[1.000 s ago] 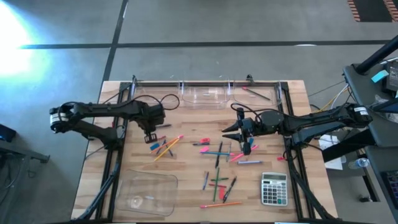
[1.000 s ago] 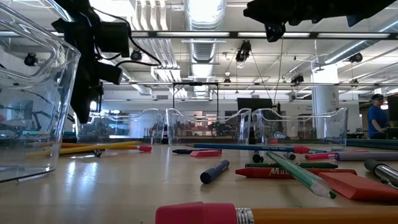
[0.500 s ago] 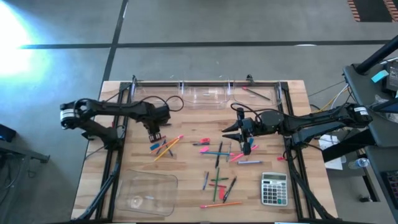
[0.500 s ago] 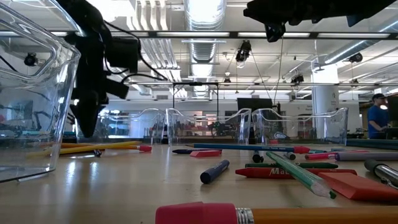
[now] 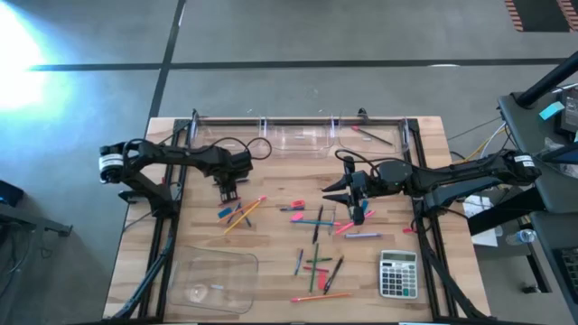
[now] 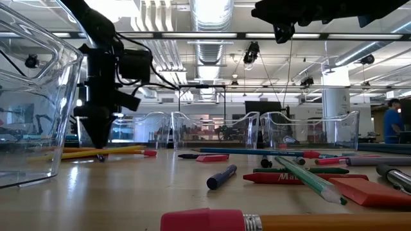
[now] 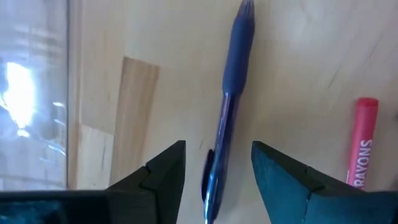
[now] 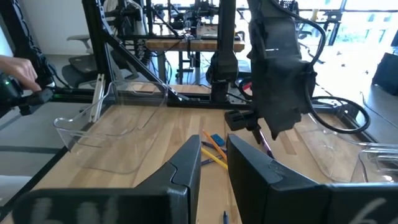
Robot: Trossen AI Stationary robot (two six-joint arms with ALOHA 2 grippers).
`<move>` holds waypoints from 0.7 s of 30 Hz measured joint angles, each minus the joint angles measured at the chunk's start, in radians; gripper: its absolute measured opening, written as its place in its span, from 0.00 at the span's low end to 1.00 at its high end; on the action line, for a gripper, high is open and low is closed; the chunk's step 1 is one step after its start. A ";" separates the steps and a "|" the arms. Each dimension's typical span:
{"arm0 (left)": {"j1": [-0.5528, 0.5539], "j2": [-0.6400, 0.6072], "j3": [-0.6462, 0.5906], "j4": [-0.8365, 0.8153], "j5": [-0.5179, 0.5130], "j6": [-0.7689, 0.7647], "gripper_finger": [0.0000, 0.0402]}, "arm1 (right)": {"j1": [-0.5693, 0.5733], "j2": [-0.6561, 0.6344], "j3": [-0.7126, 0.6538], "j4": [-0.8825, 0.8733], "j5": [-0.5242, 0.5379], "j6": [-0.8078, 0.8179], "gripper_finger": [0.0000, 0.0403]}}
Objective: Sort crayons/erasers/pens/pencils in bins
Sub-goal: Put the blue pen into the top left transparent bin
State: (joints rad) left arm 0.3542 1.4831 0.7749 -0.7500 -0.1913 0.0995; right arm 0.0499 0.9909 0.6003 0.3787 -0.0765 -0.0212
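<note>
My left gripper (image 7: 217, 168) points down over the table's left half (image 5: 228, 190), open, low above the wood in the low view (image 6: 99, 142). A blue pen (image 7: 231, 93) lies on the table and runs between its two fingers without touching them. A red crayon (image 7: 362, 152) lies beside it. Orange pencils (image 5: 242, 211) lie just nearer. My right gripper (image 8: 213, 155) hangs level above the table's middle (image 5: 332, 188), its fingers a narrow gap apart with nothing between them. Three clear bins (image 5: 293, 137) line the far edge, and a clear tray (image 5: 212, 278) sits near left.
Several pens, pencils, crayons and erasers lie scattered over the table's middle (image 5: 318, 230). A grey calculator (image 5: 397, 273) lies near right. One stick lies in the far right bin (image 5: 372, 135). Black frame rails (image 5: 167, 217) run along both table sides.
My left gripper has come down toward the table and shifted a little toward the right and far edges, ending low over the blue pen. My right arm has kept still.
</note>
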 joint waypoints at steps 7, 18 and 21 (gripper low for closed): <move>0.007 0.030 -0.001 0.055 0.002 0.041 0.42 | 0.000 0.000 0.000 0.000 0.000 0.002 0.17; 0.032 0.090 0.001 0.065 0.069 0.068 0.36 | 0.000 0.000 0.000 0.000 0.000 0.003 0.17; 0.033 0.094 0.000 0.065 0.103 0.067 0.27 | 0.000 0.000 0.000 0.000 0.000 0.003 0.17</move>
State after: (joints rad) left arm 0.3870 1.5768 0.7750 -0.6853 -0.0886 0.1666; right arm 0.0502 0.9909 0.6003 0.3786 -0.0769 -0.0181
